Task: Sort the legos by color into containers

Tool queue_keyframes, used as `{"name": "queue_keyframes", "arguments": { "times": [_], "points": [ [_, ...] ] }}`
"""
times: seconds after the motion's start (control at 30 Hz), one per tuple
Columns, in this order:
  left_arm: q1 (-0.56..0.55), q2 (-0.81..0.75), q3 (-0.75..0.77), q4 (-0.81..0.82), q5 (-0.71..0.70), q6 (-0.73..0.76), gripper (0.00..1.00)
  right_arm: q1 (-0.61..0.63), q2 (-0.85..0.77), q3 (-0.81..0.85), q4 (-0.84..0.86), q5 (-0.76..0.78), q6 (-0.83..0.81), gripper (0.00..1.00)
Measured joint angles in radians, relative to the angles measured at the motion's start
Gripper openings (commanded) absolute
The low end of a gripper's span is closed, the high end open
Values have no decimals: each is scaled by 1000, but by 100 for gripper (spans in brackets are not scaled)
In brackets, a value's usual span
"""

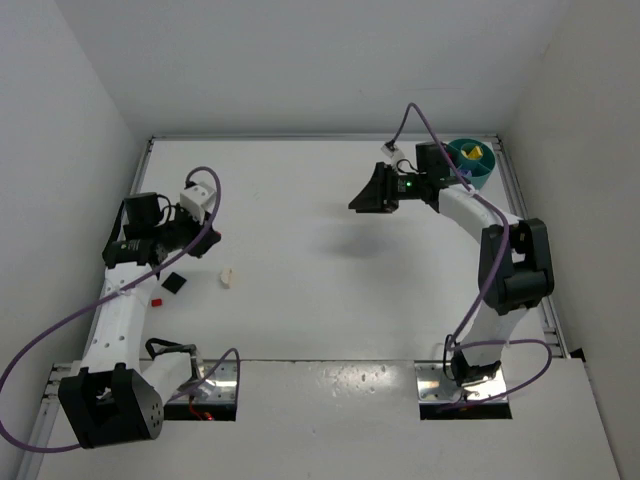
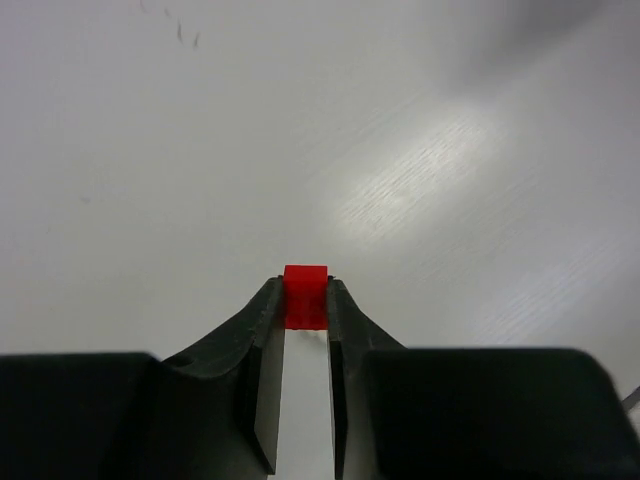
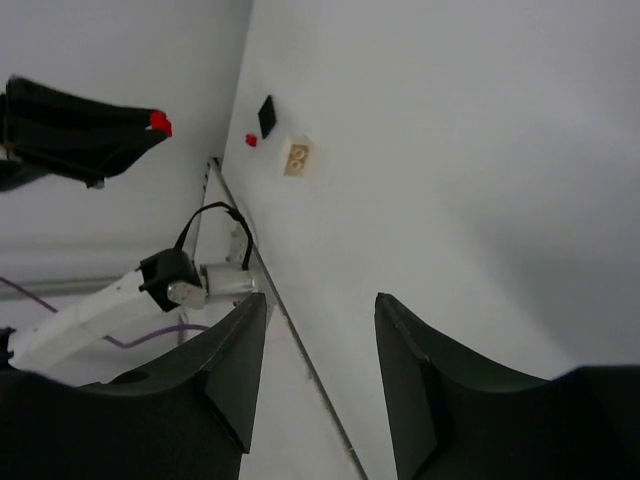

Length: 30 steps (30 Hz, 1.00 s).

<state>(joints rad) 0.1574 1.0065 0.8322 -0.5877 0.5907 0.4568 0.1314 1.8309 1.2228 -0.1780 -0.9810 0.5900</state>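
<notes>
My left gripper (image 2: pixel 305 302) is shut on a small red lego (image 2: pixel 305 282), pinched between the very tips of its fingers. From above, this gripper (image 1: pixel 208 238) points right over the table's left side. The right wrist view shows the held red lego (image 3: pixel 158 122) at the left fingertips. Another red lego (image 1: pixel 156 300) and a cream lego (image 1: pixel 227 278) lie on the table near the left arm. The teal dish (image 1: pixel 482 175) stands at the back right with yellow legos (image 1: pixel 470 155) inside. My right gripper (image 1: pixel 360 203) hovers open and holds nothing, left of the dish.
A small flat black square (image 1: pixel 174 283) lies between the loose red lego and the cream one. White walls close the table on the left, back and right. Purple cables loop beside both arms.
</notes>
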Motion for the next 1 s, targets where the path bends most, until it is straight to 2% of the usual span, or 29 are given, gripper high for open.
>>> {"name": "queue_keyframes", "arguments": {
  "times": [0.13, 0.3, 0.33, 0.47, 0.57, 0.8, 1.0],
  "points": [
    [-2, 23, 58, 64, 101, -196, 8, 87, -77, 39, 48, 14, -18, 48],
    [-2, 80, 90, 164, 165, -511, 7, 116, -112, 188, -3, 137, -188, 48],
    [-2, 93, 98, 188, 163, -580, 2, 116, -140, 185, -4, 160, -219, 49],
    [-8, 154, 144, 238, 86, -870, 1, 131, -285, 67, 115, 248, -257, 51],
    [-8, 190, 150, 258, 59, -1065, 10, 188, -341, -20, 227, 305, -225, 51],
    [-8, 185, 106, 281, 10, -1344, 10, 380, -202, -4, 344, 446, -48, 51],
    [-24, 156, 100, 294, -11, -1528, 8, 535, -62, 84, 359, 532, 39, 42]
  ]
}}
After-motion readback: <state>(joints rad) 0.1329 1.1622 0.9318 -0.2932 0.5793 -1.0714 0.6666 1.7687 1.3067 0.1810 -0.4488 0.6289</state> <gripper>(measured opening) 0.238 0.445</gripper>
